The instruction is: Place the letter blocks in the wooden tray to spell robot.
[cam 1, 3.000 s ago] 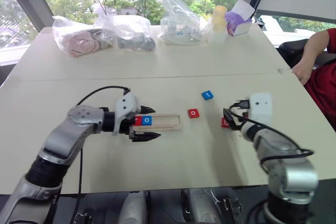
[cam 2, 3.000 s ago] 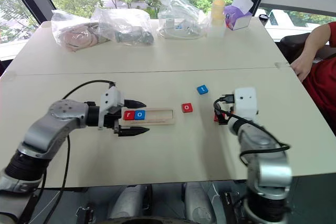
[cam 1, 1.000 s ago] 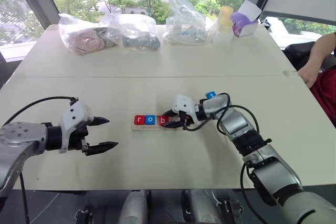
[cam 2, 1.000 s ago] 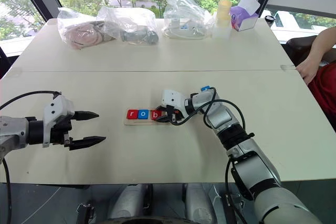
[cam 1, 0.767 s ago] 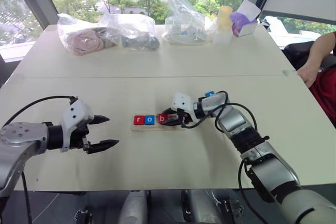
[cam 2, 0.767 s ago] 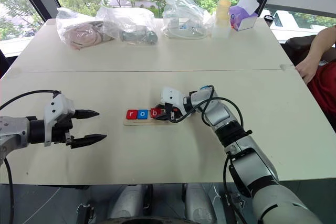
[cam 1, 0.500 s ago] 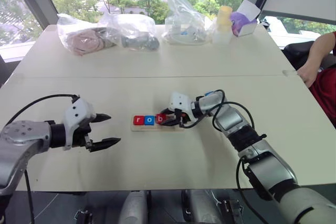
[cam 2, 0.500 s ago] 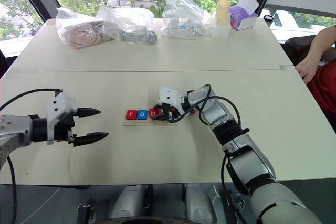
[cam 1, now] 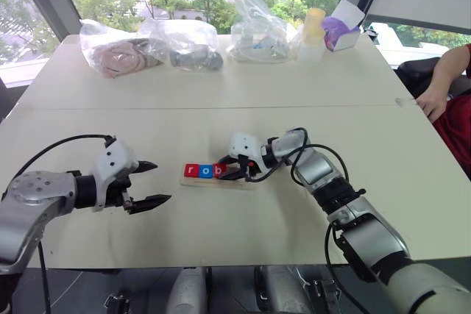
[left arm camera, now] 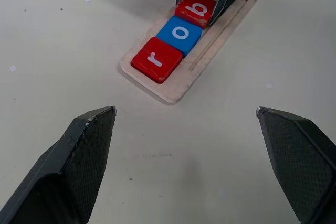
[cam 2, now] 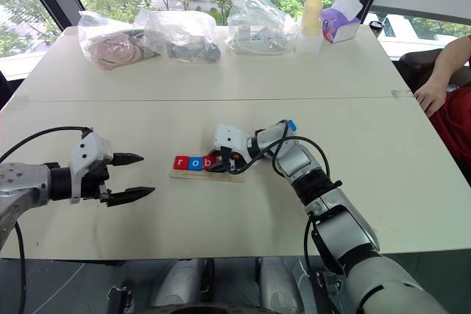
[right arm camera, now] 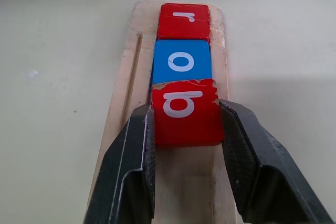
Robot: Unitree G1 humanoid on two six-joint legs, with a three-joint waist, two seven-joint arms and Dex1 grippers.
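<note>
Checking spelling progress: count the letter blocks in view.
4. Red r, blue o and red b lie in the wooden tray, b gripped by the right hand; a blue block shows behind that arm. Another may be hidden.

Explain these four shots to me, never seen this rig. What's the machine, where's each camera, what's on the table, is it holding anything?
It is a humanoid robot with two arms, each ending in a two-finger black gripper. Two pictures come from a stereo camera on its head, looking down over the arms. The other two come from cameras on the wrists, looking along each gripper's fingers.

On the table lies a wooden tray holding three letter blocks in a row: red r, blue o, red b. The right gripper is shut on the b block, which is in the tray touching the o. The left gripper hangs open beside the tray, holding nothing.

At the table's far edge sit plastic bags. A person's arm shows at the right edge.
</note>
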